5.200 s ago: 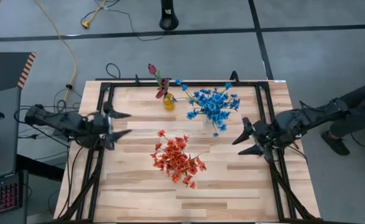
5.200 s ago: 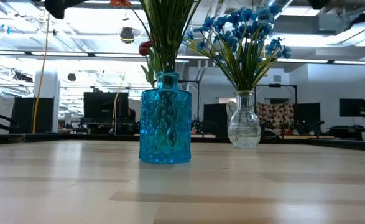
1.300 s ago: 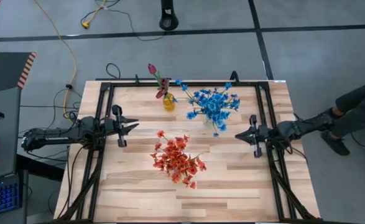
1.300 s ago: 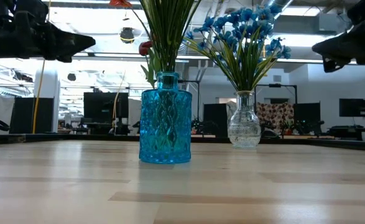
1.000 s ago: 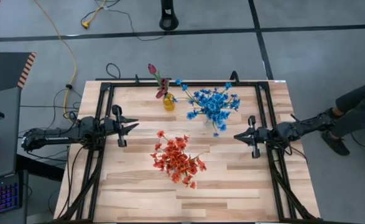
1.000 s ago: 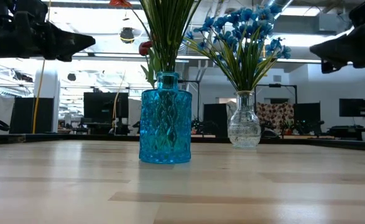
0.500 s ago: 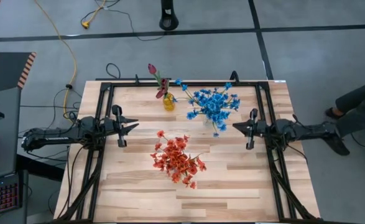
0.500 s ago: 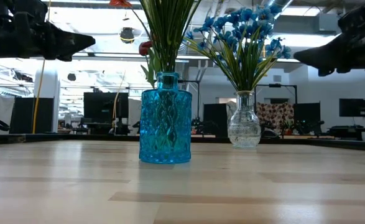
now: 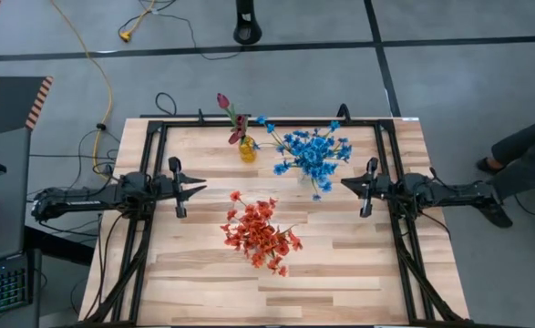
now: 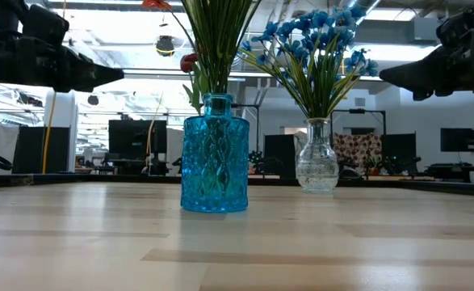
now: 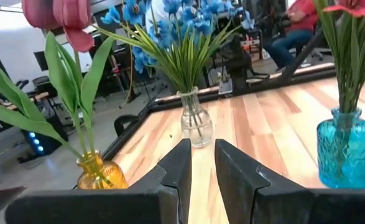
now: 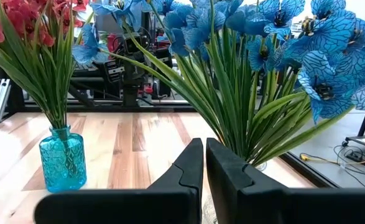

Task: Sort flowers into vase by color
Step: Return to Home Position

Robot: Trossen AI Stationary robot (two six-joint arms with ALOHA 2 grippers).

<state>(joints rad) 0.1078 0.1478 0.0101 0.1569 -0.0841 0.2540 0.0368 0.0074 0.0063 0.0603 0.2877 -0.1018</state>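
Behind blue vase (image 10: pixel 214 153), low view | yellow vase (image 9: pixel 247 150) hidden | orange flowers (image 9: pixel 260 237) cropped

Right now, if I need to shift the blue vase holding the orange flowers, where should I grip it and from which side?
Take the blue vase around its straight-sided body, below the narrow neck, coming in level from the side of the left gripper, I'd say. The orange flowers fan wide above it, blocking a top-down approach, and the clear vase stands toward the other side.
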